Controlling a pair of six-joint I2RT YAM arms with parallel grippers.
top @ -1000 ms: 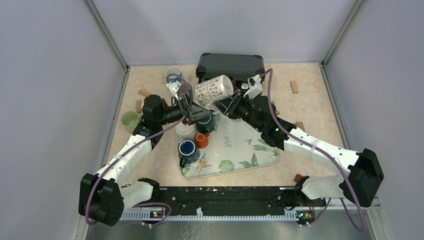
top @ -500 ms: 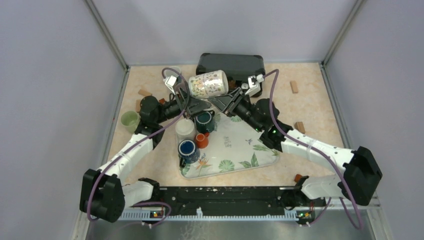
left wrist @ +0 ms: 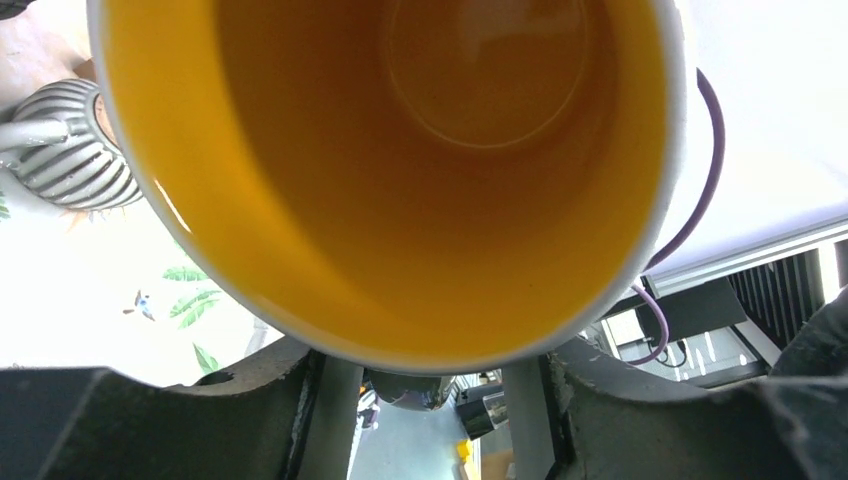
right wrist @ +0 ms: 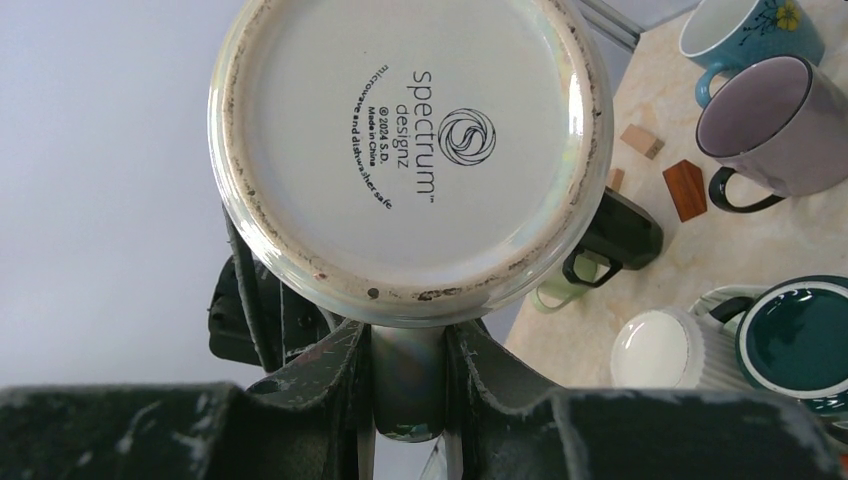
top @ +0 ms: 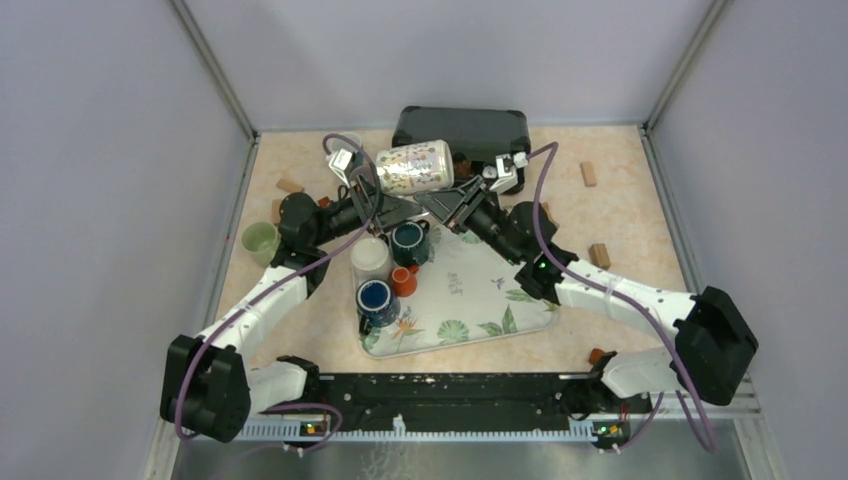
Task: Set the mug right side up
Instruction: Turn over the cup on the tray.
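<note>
Grey walls (top: 100,150) (quite plain) enclose a beige tabletop (top: 620,215).

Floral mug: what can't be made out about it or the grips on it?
Left wrist: the floral mug fills the frame, outside and handle cut off; whether the left gripper touches its rim is unclear.
Right wrist: the base hides the mouth; the right gripper mostly covers what it clamps.
Top external: both grips too small.

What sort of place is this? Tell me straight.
Probably a lab robot test cell: plain grey walls box in the table, two arms sit at its near edge, mugs crowd a leaf-print tray.
</note>
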